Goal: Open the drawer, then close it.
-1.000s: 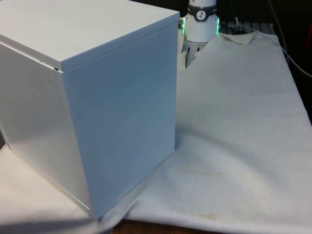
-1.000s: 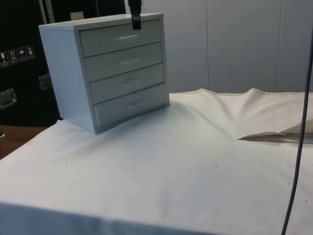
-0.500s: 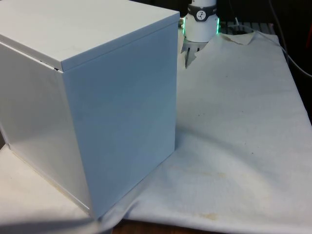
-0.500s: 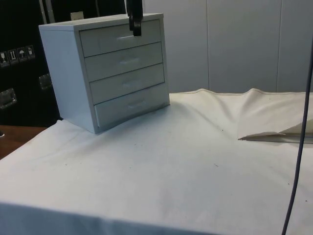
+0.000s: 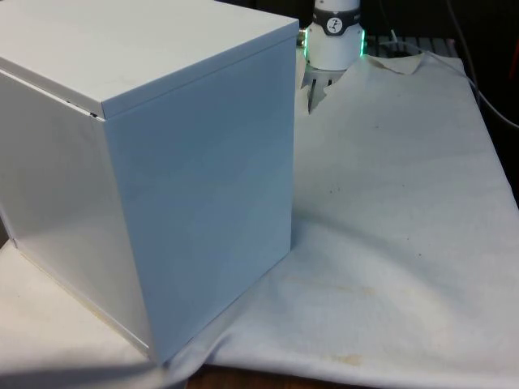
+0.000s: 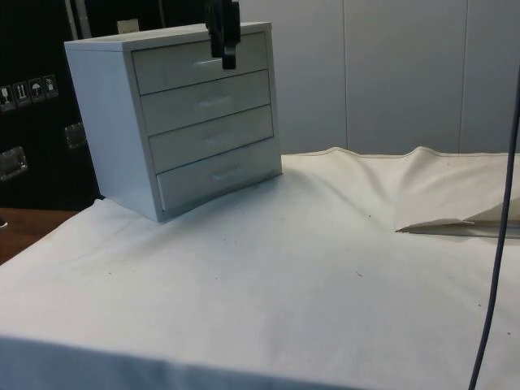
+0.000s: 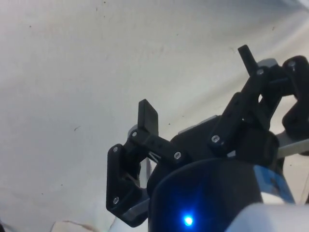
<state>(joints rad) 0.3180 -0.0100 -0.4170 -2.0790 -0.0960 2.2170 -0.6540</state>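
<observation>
Gripper (image 6: 227, 45) hanging in front of the top drawer (image 6: 201, 61), fingers (image 7: 147, 117) spread wide with nothing between them

Pointing straight down in the side view, tips level with the top drawer's handle (image 6: 211, 61), contact impossible to judge. Over bare white cloth (image 7: 96, 72) in the wrist view. White chest of drawers (image 6: 175, 114) standing at ten o'clock on the cloth from the side camera; four drawers, all pushed in flush, fronts angled toward five o'clock

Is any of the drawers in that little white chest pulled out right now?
No: in the side view all four drawer fronts of the chest sit flush, with the gripper before the top drawer.
</observation>
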